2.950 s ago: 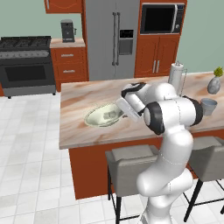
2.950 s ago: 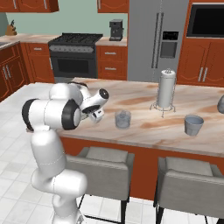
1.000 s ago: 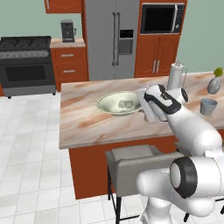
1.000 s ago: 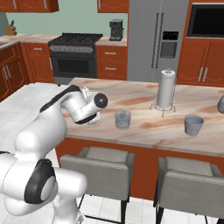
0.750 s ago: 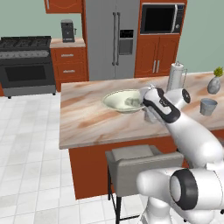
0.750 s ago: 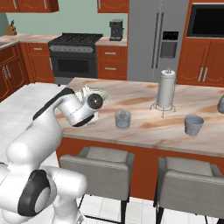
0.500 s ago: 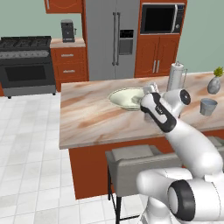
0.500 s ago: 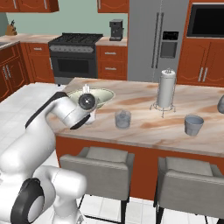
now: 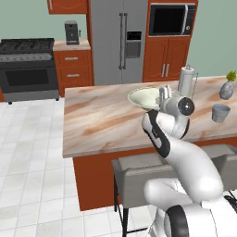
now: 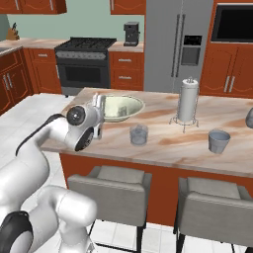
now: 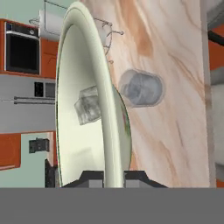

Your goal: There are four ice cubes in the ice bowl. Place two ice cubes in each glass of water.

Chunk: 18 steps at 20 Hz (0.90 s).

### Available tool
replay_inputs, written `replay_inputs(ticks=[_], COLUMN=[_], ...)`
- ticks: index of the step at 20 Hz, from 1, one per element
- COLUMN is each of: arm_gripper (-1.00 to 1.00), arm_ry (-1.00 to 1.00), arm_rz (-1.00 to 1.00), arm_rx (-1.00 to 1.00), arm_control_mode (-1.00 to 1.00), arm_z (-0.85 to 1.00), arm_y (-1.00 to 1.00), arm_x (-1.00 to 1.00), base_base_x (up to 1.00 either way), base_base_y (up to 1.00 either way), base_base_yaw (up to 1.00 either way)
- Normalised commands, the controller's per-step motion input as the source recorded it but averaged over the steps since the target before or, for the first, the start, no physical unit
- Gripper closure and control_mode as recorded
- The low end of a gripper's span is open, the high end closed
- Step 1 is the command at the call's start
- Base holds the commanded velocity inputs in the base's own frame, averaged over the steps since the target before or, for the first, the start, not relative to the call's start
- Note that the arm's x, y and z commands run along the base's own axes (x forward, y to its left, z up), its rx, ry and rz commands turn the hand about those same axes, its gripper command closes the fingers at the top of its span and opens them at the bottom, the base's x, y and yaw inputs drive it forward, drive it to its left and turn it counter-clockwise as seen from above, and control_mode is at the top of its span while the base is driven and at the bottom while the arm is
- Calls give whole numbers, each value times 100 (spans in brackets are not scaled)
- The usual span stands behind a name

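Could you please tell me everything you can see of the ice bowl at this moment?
The ice bowl is wide, shallow and round, pale cream-green with a lighter rim, smooth like glazed ceramic. The gripper has its jaws shut on the rim, one inside and one outside. In the right base view it appears lifted and slightly tilted over the marble counter, near one glass of water. Pale ice cubes lie inside; their number is unclear.

- A home kitchen, computer-rendered.
- A steel fridge (image 9: 122, 39) stands among red-brown wooden cabinets (image 9: 166, 65), with a built-in microwave (image 9: 170, 19) above.
- A black stove (image 10: 85, 63) sits along the back counter, near a coffee maker (image 10: 131, 33).
- A marble-topped island (image 10: 163, 138) has grey stools (image 10: 109, 192) in front.
- White tiled floor (image 9: 28, 152), green walls.
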Motion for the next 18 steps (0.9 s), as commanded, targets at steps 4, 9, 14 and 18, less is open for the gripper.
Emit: replay_inputs(ticks=[4, 9, 14, 18], arm_gripper=[100, 100, 100, 100], arm_ry=[-9, -6, -1, 1], arm_rz=[-30, -28, -18, -4], arm_rx=[1, 6, 5, 1], arm_control_mode=[-100, -100, -100, -100], arm_z=[12, 3, 0, 1], arm_y=[-9, -1, 0, 1], arm_x=[-8, -1, 3, 0], base_base_x=[0, 0, 0, 0], base_base_y=[0, 0, 0, 0], base_base_yaw=[0, 0, 0, 0])
